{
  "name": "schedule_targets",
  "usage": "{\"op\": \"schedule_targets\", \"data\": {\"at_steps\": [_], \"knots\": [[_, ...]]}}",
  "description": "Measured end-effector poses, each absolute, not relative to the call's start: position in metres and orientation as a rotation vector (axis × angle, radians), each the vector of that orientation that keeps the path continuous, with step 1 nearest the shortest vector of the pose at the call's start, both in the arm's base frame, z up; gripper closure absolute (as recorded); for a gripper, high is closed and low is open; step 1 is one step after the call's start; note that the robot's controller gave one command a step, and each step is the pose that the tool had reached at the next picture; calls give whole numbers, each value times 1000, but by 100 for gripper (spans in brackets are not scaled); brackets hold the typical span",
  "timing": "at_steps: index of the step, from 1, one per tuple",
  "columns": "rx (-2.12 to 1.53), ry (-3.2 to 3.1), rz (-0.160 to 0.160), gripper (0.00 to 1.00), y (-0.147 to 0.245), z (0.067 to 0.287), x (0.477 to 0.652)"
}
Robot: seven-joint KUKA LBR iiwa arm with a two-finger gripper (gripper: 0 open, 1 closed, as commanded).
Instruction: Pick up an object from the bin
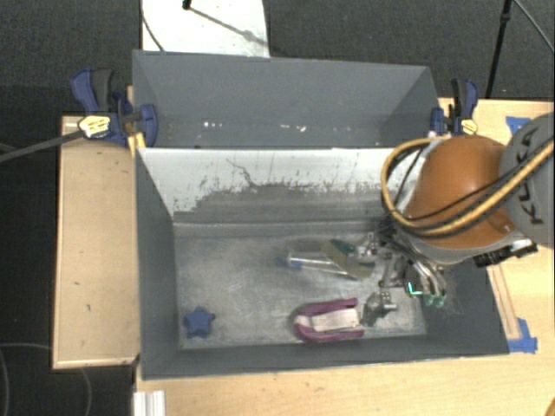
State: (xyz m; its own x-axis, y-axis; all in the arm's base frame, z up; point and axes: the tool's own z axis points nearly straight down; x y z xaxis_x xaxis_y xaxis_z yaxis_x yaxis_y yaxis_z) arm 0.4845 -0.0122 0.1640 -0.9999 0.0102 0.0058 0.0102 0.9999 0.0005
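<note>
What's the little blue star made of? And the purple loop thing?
The blue star looks like matte plastic or rubber: its colour is even, with no shine. The purple loop looks like smoother, slightly glossy plastic, with pale glints along its curve, though rubber is possible.

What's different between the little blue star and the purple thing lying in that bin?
The blue star is small and compact, with short points; the purple thing is larger, long and curved, with a pale inside. The blue star lies alone in the view's lower left corner of the bin; the purple thing lies right beside the gripper, further right. Both rest on the bin floor close to the view's lower wall.
</note>
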Motion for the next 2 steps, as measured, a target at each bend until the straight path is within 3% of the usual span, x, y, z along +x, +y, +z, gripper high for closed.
{"op": "schedule_targets", "data": {"at_steps": [1,2], "knots": [[183,-3132,-4,0,42,85,478],[830,-3041,-1,0,27,73,491]]}}
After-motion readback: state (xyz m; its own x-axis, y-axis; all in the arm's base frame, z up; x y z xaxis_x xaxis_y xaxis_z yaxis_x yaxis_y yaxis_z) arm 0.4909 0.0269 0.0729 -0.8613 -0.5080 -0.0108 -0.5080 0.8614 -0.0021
